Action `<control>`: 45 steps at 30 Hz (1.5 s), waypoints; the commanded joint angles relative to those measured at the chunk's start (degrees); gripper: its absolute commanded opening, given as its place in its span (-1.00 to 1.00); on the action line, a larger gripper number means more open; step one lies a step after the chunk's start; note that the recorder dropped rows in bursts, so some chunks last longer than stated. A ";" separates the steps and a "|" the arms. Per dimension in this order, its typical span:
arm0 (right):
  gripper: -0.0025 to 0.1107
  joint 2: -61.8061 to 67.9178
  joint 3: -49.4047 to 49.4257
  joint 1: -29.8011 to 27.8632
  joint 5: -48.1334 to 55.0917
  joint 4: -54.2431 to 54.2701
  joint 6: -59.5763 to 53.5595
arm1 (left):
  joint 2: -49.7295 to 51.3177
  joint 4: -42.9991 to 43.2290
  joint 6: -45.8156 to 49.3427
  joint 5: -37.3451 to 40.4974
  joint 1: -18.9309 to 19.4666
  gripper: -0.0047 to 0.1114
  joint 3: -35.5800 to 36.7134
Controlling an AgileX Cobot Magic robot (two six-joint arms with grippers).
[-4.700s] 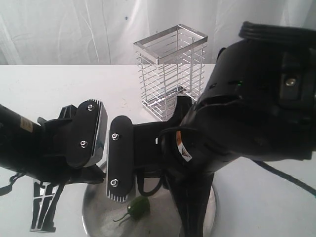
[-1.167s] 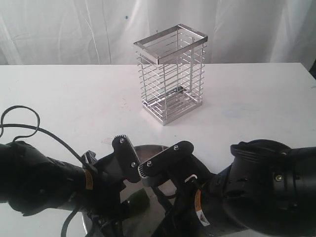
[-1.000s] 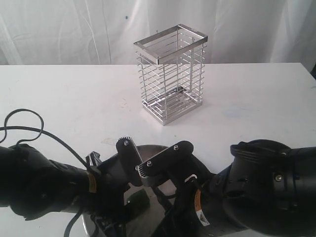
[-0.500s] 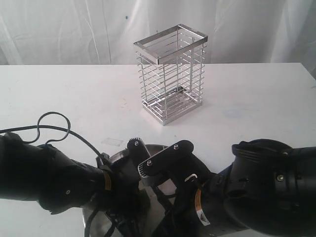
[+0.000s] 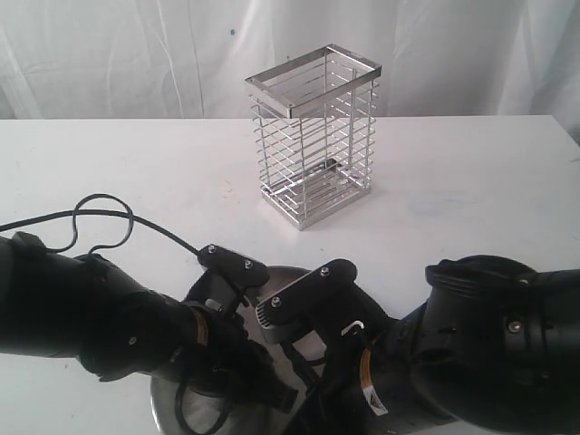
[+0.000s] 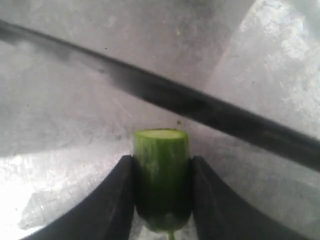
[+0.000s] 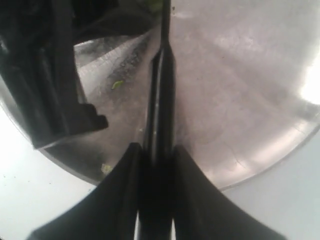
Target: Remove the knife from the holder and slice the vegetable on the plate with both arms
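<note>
exterior view facing holder (image 5: 315, 149), wrist views close; sharing plate (image 6: 75, 105)

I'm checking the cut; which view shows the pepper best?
Left wrist view: the pepper sits close-up in the left gripper, cut face clear. Exterior view: arms hide it. Right wrist view: not clearly identifiable.

The vegetable (image 6: 161, 175) is in the left gripper, the knife (image 6: 200, 107) in the right, the holder (image 5: 313, 136) well behind them.

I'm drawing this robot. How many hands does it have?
2. The left hand squeezes the green pepper over the plate. The right hand grips the knife over the same plate. No others show.
</note>
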 commanded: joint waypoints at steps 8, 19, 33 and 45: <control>-0.96 -0.62 0.19 -0.11 0.19 -0.85 -1.16 | -1.40 0.04 -14.49 5.73 1.97 -0.30 0.37; -0.96 -0.62 0.19 -0.11 0.35 -0.85 -2.50 | -0.18 0.04 -14.00 5.96 2.11 -0.01 0.37; -0.96 -0.62 0.19 -0.11 8.47 -8.53 -4.61 | -7.23 0.88 -8.37 13.87 2.54 0.33 0.37; -0.96 -0.62 0.19 -0.11 7.33 -6.63 -14.34 | -19.42 9.30 -6.21 21.17 4.27 0.33 0.37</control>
